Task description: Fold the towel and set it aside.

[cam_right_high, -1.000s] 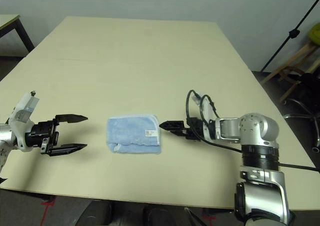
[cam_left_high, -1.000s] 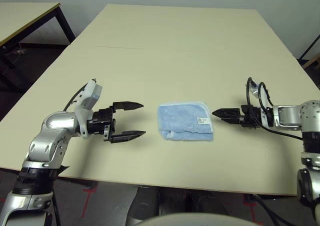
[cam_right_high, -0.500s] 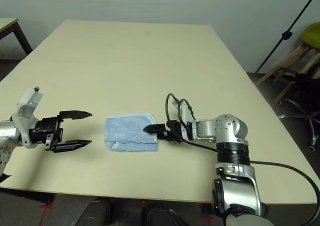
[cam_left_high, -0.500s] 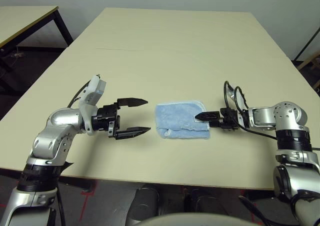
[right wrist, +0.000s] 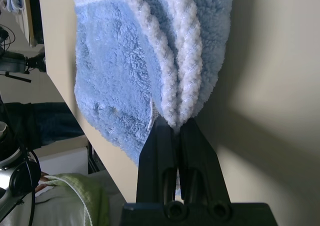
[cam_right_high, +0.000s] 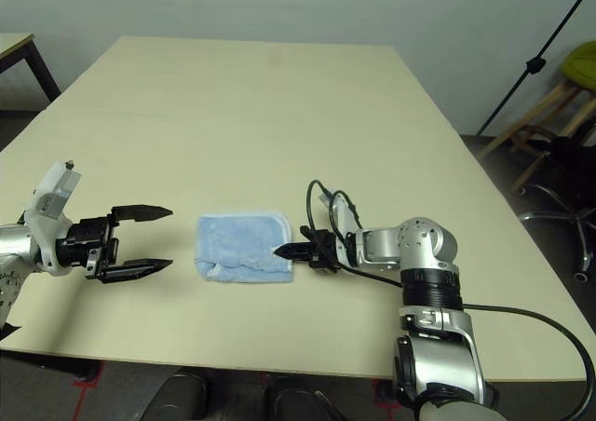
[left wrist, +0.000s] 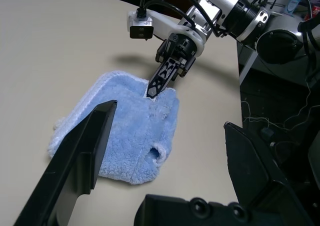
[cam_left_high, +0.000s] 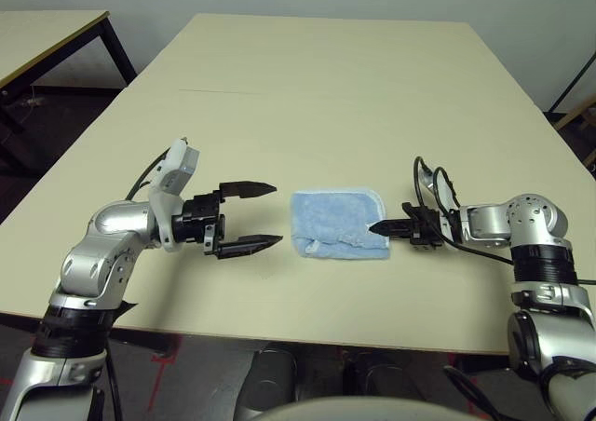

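Note:
The towel (cam_left_high: 335,224) is light blue terry cloth with a white stitched edge. It lies folded into a small pad on the table's near middle. My right gripper (cam_left_high: 374,227) reaches in from the right and is shut on the layered white edge of the towel (right wrist: 115,71). The two black fingers (right wrist: 157,151) press together at the edge. My left gripper (cam_left_high: 277,216) hovers just left of the towel, open wide with nothing between its fingers. In the left wrist view the towel (left wrist: 120,131) lies ahead with the right gripper (left wrist: 150,92) at its far edge.
The cream table (cam_left_high: 326,95) stretches far behind the towel, with a seam across it. A second table (cam_left_high: 47,30) stands at the far left. A stand and chairs (cam_right_high: 559,114) are off the right side.
My right gripper moved left onto the towel's right edge and closed from wide open to shut. The head camera shifted. The left gripper stayed open beside the towel.

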